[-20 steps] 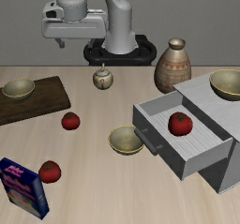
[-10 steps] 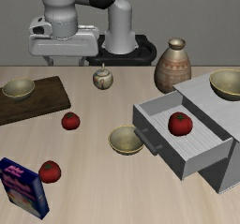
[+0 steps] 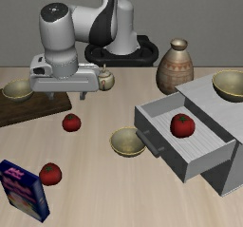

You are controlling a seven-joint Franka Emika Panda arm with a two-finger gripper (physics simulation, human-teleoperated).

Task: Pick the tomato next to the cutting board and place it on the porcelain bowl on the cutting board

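Note:
The red tomato (image 3: 71, 122) lies on the table just off the near right corner of the dark cutting board (image 3: 40, 106). A cream porcelain bowl (image 3: 18, 89) sits on the board's left part. My gripper (image 3: 66, 91) hangs over the board's right end, above and slightly behind the tomato. It is open and holds nothing, and two pale grey fingertips show below the hand.
A second tomato (image 3: 50, 174) lies by a blue box (image 3: 24, 188) at the front left, and a third (image 3: 182, 126) is in the open drawer (image 3: 195, 147). Another bowl (image 3: 128, 141) sits mid-table. A small round pot (image 3: 103, 79) and a vase (image 3: 176, 67) stand behind.
The arm has swung down and towards the exterior view's left, bringing the hand from high above the table to just over the cutting board's right end. No object has moved.

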